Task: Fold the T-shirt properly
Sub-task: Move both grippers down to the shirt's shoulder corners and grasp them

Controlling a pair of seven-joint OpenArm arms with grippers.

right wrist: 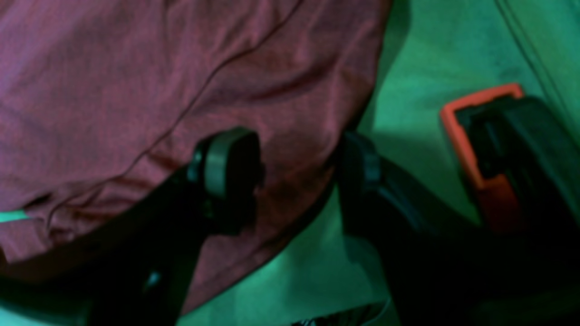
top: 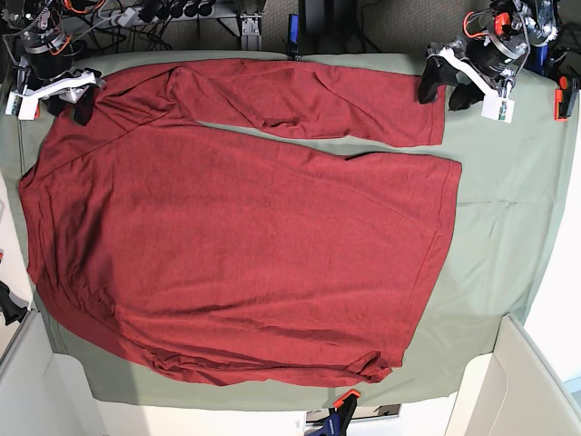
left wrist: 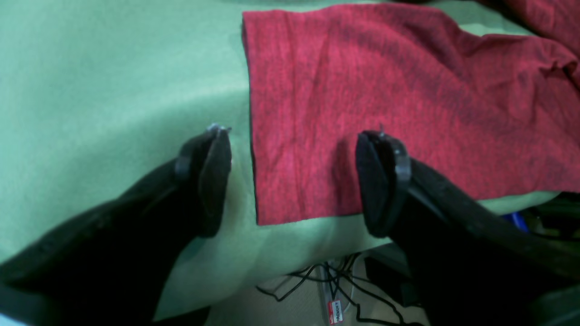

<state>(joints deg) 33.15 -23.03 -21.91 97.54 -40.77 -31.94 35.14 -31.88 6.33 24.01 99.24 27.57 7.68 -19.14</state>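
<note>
Both jaws stood apart: the left gripper straddled the sleeve cuff of the dark red heathered knit T-shirt near the sage green table cover's far edge; the right gripper straddled its shoulder. Each should pinch squarely before lifting.

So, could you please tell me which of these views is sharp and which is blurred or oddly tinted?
Base view: evenly lit and sharp across the T-shirt. Left wrist view: mildly soft, the open left hand dark against the table cover. Right wrist view: clearly blurred, dim, the cover tinted vivid green, the right hand nearly black.
</note>
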